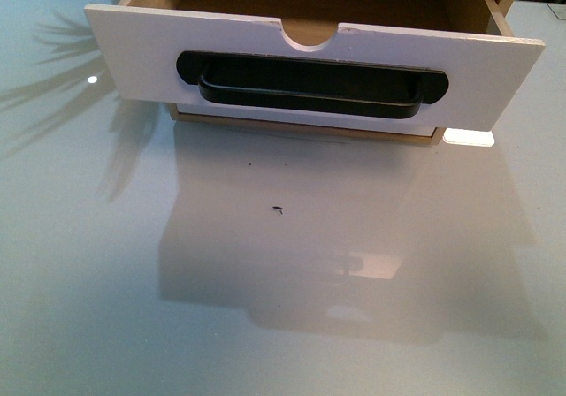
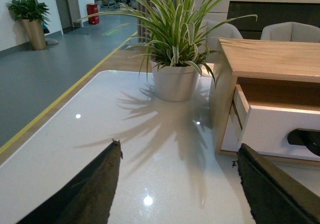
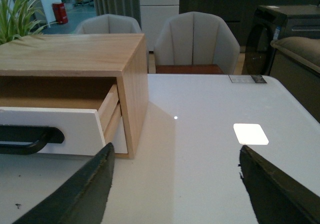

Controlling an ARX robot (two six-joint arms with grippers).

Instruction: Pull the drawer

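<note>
The drawer (image 1: 495, 73) has a white front with a long black bar handle (image 1: 309, 91) in a dark oval recess and a half-round notch in its top edge. It stands pulled out of the light wood cabinet (image 3: 75, 54), its wood sides showing. In the left wrist view the drawer (image 2: 275, 129) lies to one side of my left gripper (image 2: 177, 151), which is open over bare table. My right gripper (image 3: 175, 154) is open too, apart from the drawer (image 3: 50, 129). Neither arm shows in the front view.
A potted spider plant (image 2: 175, 81) stands on the glossy white table (image 1: 265, 281) beside the cabinet. A second white drawer front (image 1: 301, 120) sits below the pulled one. Grey chairs (image 3: 197, 39) stand behind the table's far edge.
</note>
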